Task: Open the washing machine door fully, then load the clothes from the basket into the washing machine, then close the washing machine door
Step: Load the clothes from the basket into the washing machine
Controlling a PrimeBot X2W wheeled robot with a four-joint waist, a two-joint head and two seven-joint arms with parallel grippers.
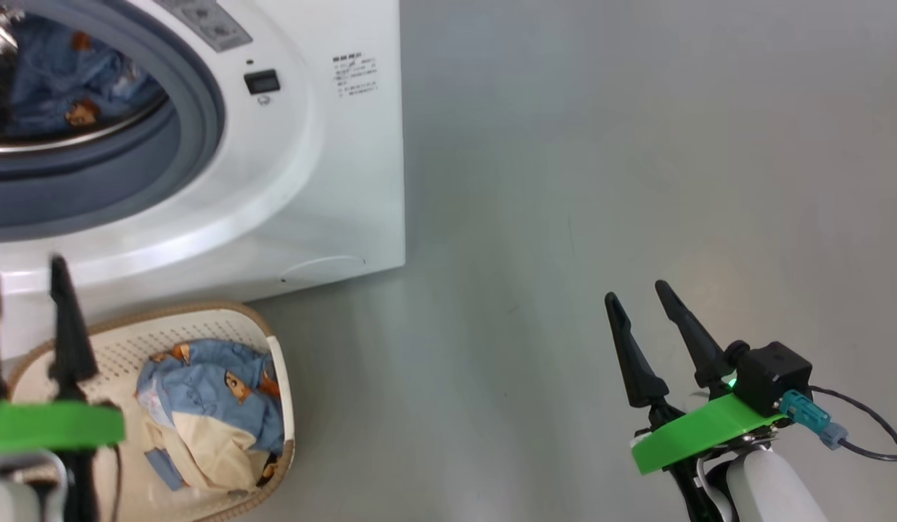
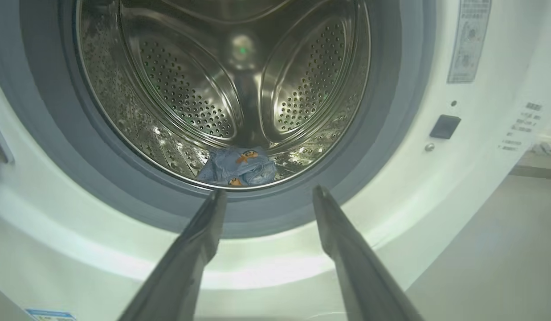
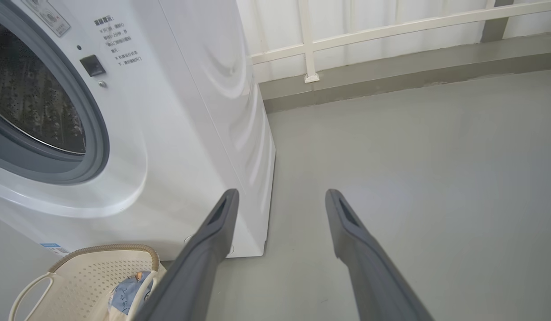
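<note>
Down in basket (image 1: 129,344), blue orange-patched clothes (image 1: 209,384) w/ cream cloth — L tool (image 1: 24,268), R tool (image 1: 637,291) wide, empty.

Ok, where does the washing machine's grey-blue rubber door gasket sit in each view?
Head view: grey-blue rubber gasket upper left, cut by the frame edge.
Left wrist view: gasket rings the steel drum, centre and top.
Right wrist view: gasket at the left edge, upper half.
Shared landmark: small black rectangular socket just right of it.

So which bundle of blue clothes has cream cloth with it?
The clothes in the basket; the garment in the drum shows only blue and orange-brown.
</note>
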